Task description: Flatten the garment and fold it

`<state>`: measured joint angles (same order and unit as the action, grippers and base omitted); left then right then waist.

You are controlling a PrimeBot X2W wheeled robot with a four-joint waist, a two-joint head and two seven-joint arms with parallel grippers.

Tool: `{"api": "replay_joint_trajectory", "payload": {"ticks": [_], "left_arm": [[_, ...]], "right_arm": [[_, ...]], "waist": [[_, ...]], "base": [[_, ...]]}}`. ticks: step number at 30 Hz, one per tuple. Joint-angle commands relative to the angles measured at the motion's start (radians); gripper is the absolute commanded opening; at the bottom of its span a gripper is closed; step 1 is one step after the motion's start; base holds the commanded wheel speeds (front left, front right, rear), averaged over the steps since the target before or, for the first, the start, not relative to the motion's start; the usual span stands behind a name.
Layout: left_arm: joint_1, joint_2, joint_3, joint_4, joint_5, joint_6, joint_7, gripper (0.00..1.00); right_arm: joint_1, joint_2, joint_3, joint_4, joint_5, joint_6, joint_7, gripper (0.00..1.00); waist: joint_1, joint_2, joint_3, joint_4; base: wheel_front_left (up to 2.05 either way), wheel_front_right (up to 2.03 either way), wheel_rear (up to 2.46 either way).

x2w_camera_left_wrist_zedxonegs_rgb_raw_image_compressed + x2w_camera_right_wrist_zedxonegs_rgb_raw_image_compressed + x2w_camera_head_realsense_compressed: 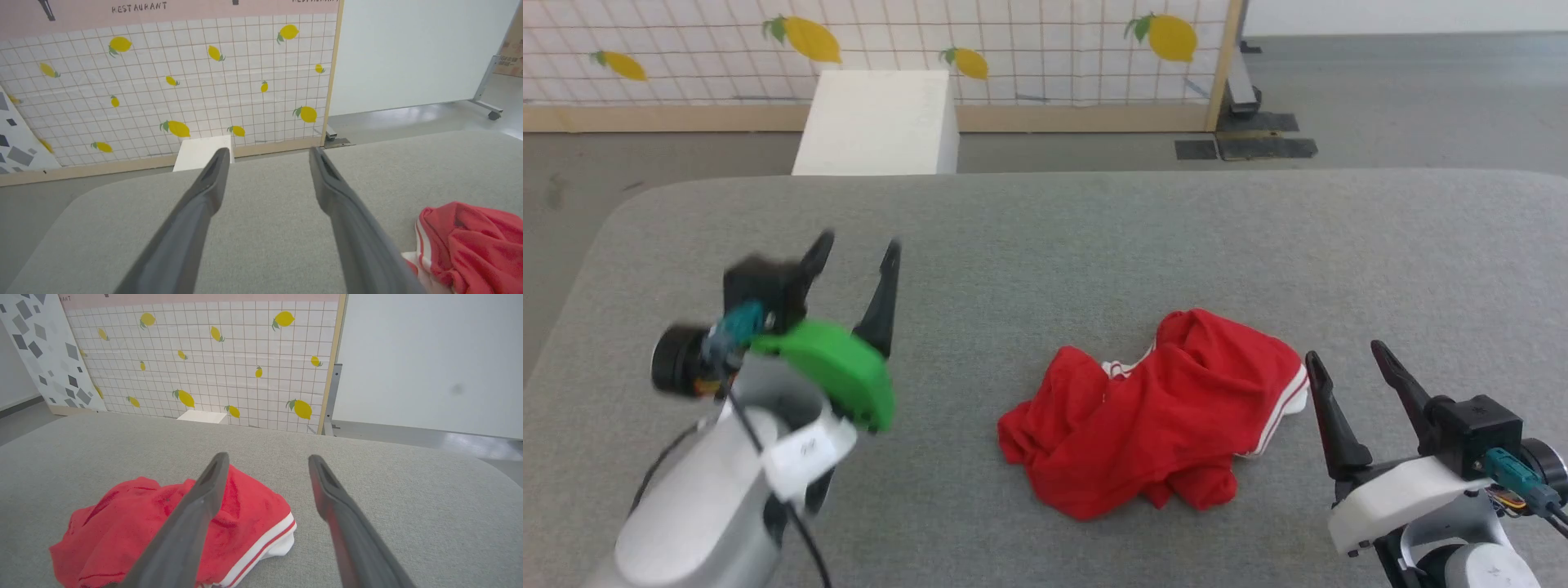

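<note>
On grey padded table (pixel 1094 245), garment (pixel 1160 416) lies crumpled in heap near front, red cloth with white-and-red striped trim showing. My left gripper (pixel 860 242) well off to its left, over table, fingers spread wide, nothing between them. My right gripper (pixel 1343 351) just beside heap's right edge, fingers likewise apart, empty.

The grey padded surface (pixel 1045 237) offers open room left of the crumpled garment (pixel 1156 416), behind it up to the far edge and along the near edge; the heap, right of centre, is the obstacle on it. The left gripper (pixel 859 242), fingers spread, is well apart from the heap over bare padding, while the right gripper (pixel 1343 351), also spread, stands just beside its white-striped right edge. Past the far edge a white box (pixel 878 122) and a lemon-patterned panel (pixel 1013 49) stand on the floor
</note>
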<state>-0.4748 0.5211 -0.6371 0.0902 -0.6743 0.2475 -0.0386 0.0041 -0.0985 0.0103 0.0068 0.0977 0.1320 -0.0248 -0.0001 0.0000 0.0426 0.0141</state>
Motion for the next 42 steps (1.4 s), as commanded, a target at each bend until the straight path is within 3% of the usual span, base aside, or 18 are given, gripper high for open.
{"api": "replay_joint_trajectory", "payload": {"ticks": [1, 6, 14, 28, 32, 37, 42], "left_arm": [[0.053, 0.016, 0.005, -0.015, -0.002, 0.02, -0.015, 1.0], [0.194, 0.04, 0.0, -0.071, -0.005, 0.068, -0.056, 1.0], [0.302, 0.017, -0.03, -0.116, 0.004, 0.112, -0.102, 1.0], [0.283, 0.019, -0.052, -0.176, -0.019, 0.094, -0.044, 1.0], [0.224, 0.035, -0.092, -0.218, -0.027, 0.042, 0.054, 1.0], [0.095, 0.021, -0.156, -0.251, -0.067, -0.035, 0.252, 1.0], [-0.021, -0.026, -0.188, -0.209, -0.142, -0.042, 0.468, 1.0]], "right_arm": [[0.013, -0.003, -0.001, -0.008, 0.007, -0.001, 0.005, 1.0], [0.024, -0.003, -0.002, -0.021, 0.009, -0.001, 0.014, 1.0], [0.034, -0.005, 0.004, -0.026, 0.012, -0.001, 0.024, 1.0], [0.025, -0.011, 0.011, -0.035, 0.013, -0.001, 0.027, 1.0], [0.02, -0.016, 0.014, -0.044, 0.008, -0.001, 0.028, 1.0], [0.008, -0.025, 0.013, -0.056, 0.003, -0.001, 0.026, 1.0], [-0.009, -0.026, 0.018, -0.066, -0.003, -0.001, 0.019, 1.0]], "waist": [[0.0001, 0.0, -0.016, 0.021], [0.0001, 0.0, -0.02, 0.03], [0.0001, 0.0, -0.032, 0.031], [0.0001, 0.0, -0.006, 0.006], [0.0001, 0.0, 0.022, -0.011], [0.0001, 0.0, 0.074, -0.037], [0.0001, 0.0, 0.137, -0.073]], "base": [[0.0, 0.0, 0.0], [0.0, 0.0, 0.0], [0.0, 0.0, 0.0], [0.0, 0.0, 0.0], [0.0, 0.0, 0.0], [0.0, 0.0, 0.0], [0.0, 0.0, 0.0]]}}
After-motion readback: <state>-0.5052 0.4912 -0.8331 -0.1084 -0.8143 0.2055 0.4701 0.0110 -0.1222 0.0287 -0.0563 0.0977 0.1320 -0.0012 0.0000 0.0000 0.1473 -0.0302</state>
